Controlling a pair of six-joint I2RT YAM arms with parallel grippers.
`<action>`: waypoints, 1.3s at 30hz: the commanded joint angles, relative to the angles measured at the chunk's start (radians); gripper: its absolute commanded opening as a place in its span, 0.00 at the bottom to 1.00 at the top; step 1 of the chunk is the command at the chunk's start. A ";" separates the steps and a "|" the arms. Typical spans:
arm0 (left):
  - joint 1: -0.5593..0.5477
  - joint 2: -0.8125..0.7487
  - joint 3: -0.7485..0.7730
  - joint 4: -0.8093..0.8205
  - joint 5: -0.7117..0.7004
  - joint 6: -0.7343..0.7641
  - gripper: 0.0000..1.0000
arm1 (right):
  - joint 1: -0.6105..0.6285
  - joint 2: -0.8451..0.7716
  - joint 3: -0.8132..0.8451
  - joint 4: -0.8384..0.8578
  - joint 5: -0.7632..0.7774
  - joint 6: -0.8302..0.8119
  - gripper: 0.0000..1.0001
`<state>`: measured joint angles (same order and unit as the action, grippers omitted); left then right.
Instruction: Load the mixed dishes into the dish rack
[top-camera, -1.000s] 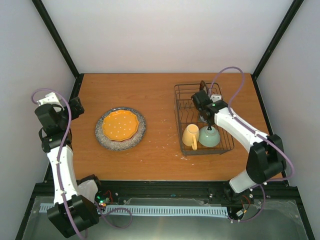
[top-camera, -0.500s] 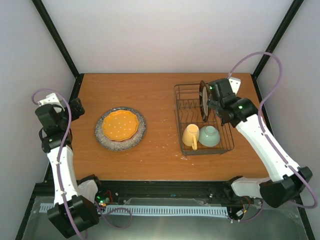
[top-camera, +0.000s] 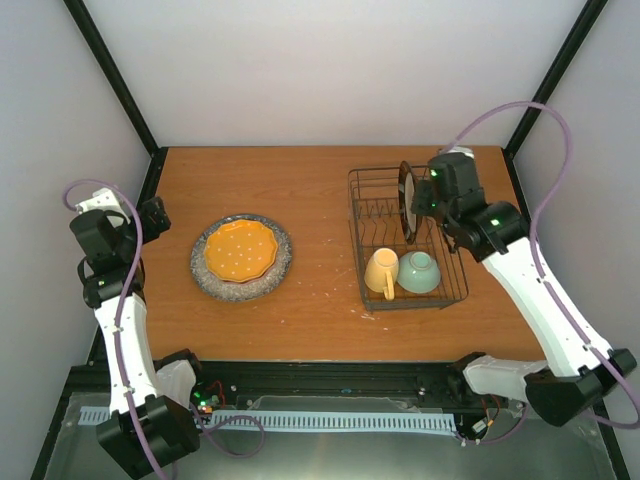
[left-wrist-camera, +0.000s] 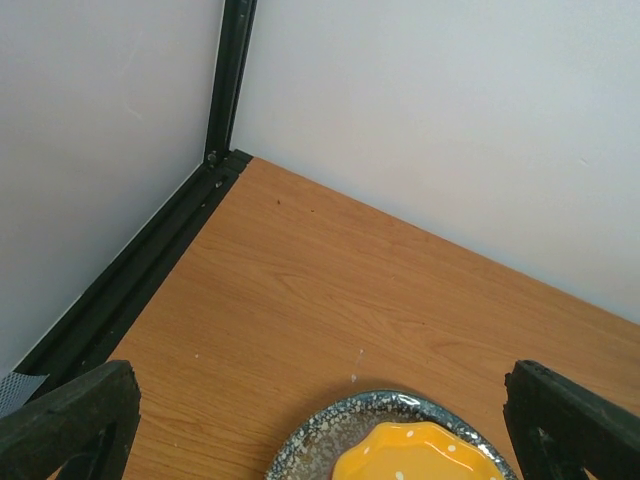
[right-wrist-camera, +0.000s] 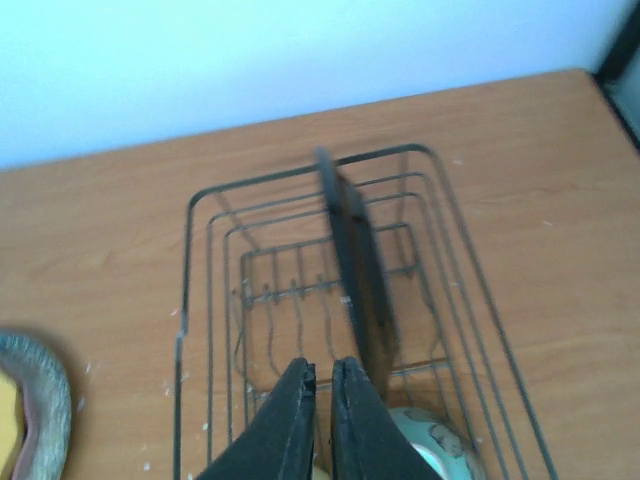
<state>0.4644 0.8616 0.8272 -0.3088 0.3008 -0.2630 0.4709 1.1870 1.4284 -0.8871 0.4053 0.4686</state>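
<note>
Standing on edge, a dark plate (top-camera: 405, 200) occupies the dish rack (top-camera: 375, 215).

By my right hand (right-wrist-camera: 322, 366): dark wire dish rack (top-camera: 352, 230), black plate (top-camera: 406, 205), yellow mug (top-camera: 380, 272), pale green bowl (top-camera: 420, 275). By my left hand (left-wrist-camera: 322, 400): orange dish (top-camera: 240, 248) with white dots, grey speckled plate (top-camera: 200, 262).

I can't make out anything readable from here: no lettering, label, brand or number on the rack (top-camera: 351, 228), the table (top-camera: 320, 190) or anything else.
</note>
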 joint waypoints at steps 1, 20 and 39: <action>0.002 -0.016 0.008 -0.008 0.030 -0.029 1.00 | 0.083 0.108 0.032 0.055 -0.129 -0.071 0.03; 0.002 0.003 -0.017 0.009 0.019 -0.003 1.00 | 0.086 0.726 0.281 0.087 -0.159 -0.067 0.03; 0.002 0.045 -0.039 0.052 0.013 0.005 1.00 | 0.040 1.153 0.776 -0.047 -0.154 -0.110 0.03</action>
<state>0.4644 0.9005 0.7933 -0.2890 0.3202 -0.2733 0.5304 2.2688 2.1139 -0.8726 0.2344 0.3805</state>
